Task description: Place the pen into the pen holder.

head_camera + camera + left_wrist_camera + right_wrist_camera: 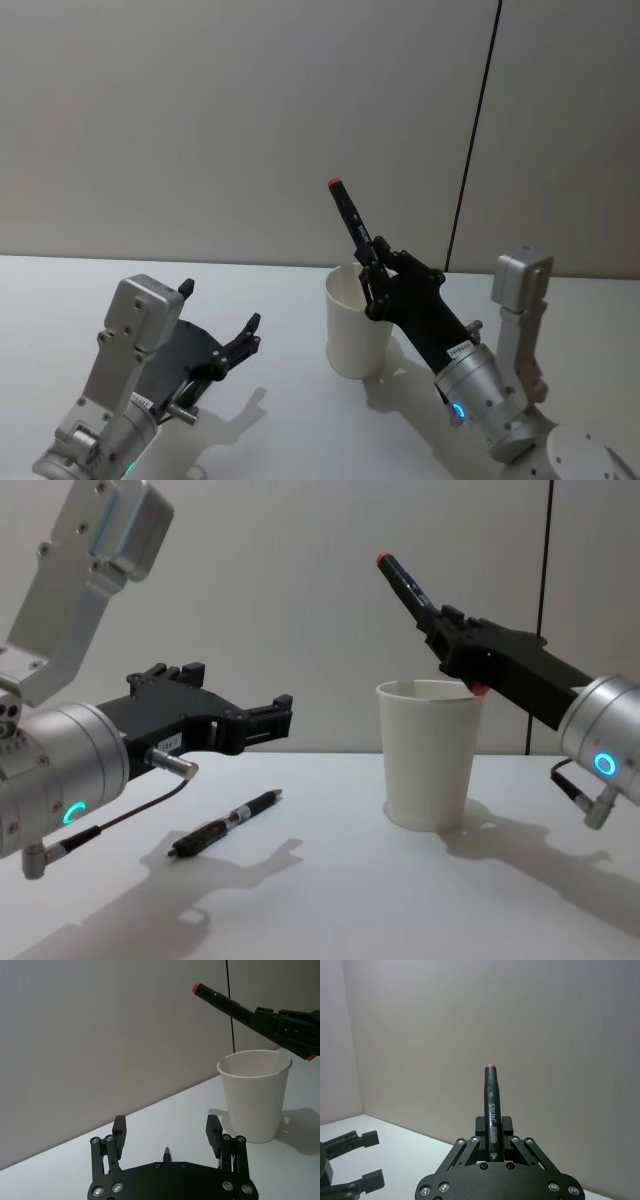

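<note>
The pen [348, 215] is gripped by the right end effector [372, 262], tilted just above the white pen holder's [355, 340] rim, and is best stood straight over its middle before being let go; the left end effector [218, 310] is parked wide open nearby.

White letters run along the barrel of the black pen [491, 1110] with the red end and appear to read "SRUN". Finer print beside them is illegible, as is a small white label [459, 350] on the right arm [482, 392].
</note>
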Available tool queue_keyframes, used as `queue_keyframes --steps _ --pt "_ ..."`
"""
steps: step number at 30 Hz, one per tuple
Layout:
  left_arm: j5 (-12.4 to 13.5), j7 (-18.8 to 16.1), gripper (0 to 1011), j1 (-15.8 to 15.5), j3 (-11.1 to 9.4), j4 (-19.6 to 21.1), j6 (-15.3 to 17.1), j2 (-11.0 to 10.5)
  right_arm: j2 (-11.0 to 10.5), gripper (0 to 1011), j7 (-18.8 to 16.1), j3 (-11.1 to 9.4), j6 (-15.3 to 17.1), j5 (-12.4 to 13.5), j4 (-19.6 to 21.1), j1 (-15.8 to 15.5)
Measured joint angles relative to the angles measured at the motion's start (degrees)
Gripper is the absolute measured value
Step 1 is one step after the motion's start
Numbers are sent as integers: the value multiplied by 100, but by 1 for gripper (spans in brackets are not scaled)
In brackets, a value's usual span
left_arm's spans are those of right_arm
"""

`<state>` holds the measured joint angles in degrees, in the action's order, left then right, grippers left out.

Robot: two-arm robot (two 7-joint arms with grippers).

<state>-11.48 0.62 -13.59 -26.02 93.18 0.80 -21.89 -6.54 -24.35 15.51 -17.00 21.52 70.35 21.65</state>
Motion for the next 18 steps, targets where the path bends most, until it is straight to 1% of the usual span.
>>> queue_keyframes --steps 9,18 --pt "0 0 1003 0 0 0 0 0 123 181 91 43 -163 -130 -315 169" --pt "0 0 1003 0 0 0 0 0 208 181 128 34 -287 -200 -489 252"
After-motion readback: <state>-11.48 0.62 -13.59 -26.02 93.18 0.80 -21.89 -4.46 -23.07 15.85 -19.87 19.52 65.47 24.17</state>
